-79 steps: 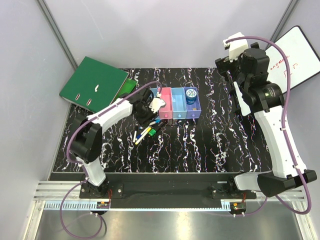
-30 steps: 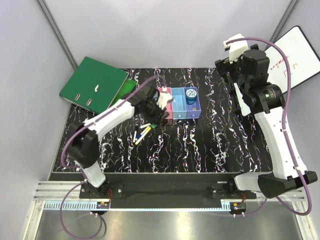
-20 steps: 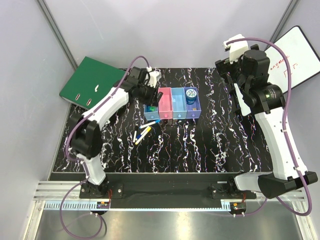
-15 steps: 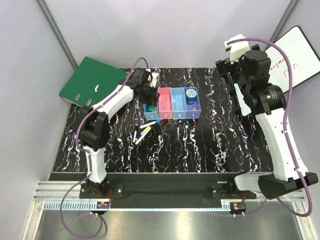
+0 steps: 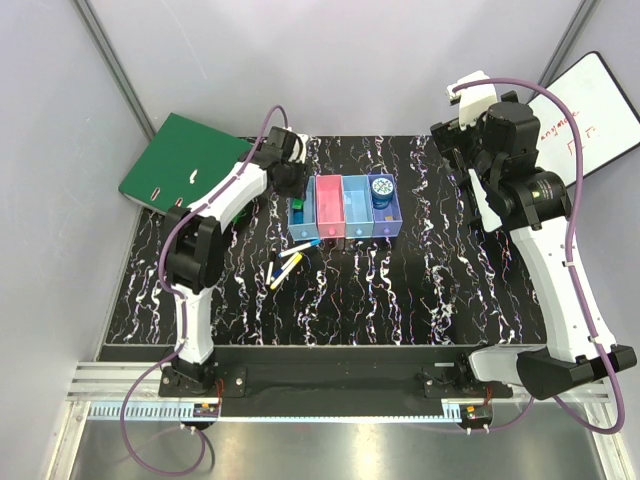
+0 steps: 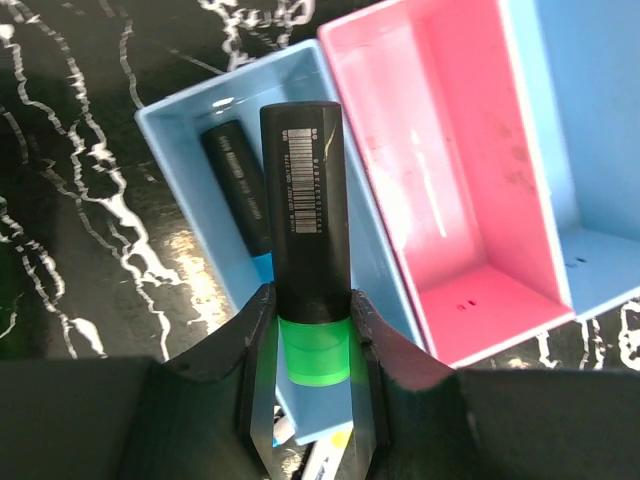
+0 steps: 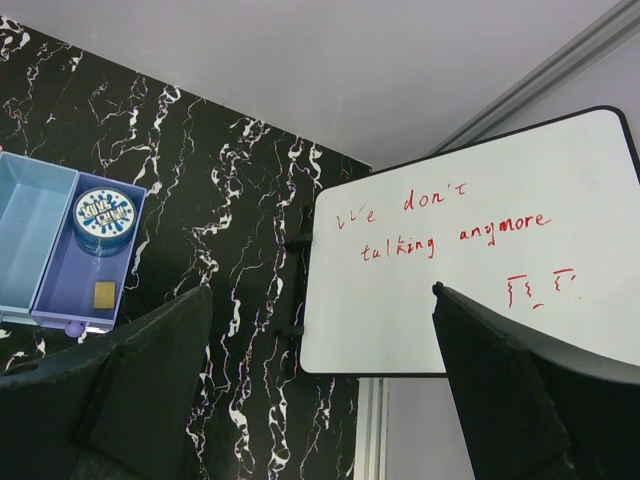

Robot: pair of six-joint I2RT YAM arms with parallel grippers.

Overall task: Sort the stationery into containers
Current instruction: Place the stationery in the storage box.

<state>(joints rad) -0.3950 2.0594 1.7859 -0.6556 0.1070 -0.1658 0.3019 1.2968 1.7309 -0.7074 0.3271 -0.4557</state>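
Observation:
My left gripper (image 6: 310, 345) is shut on a black marker with a green band (image 6: 305, 240), held above the leftmost light blue bin (image 6: 175, 140), where another dark marker (image 6: 240, 185) lies. In the top view the left gripper (image 5: 290, 176) hangs at the back left end of the containers (image 5: 345, 208). The round blue tin (image 5: 381, 190) (image 7: 105, 218) sits in the purple bin (image 7: 70, 290). Loose pens (image 5: 287, 262) lie on the table in front of the row. My right gripper (image 7: 320, 300) (image 5: 455, 130) is raised at the back right, open and holding nothing.
A large green ring binder (image 5: 185, 160) lies at the table's back left corner. A whiteboard with red writing (image 5: 590, 115) (image 7: 480, 270) leans at the back right. The pink bin (image 6: 450, 180) and a second light blue bin (image 6: 590, 150) stand right of the held marker.
My left gripper has swung from the front of the bins to their back left end with the green-banded marker in it. The right arm has stayed still.

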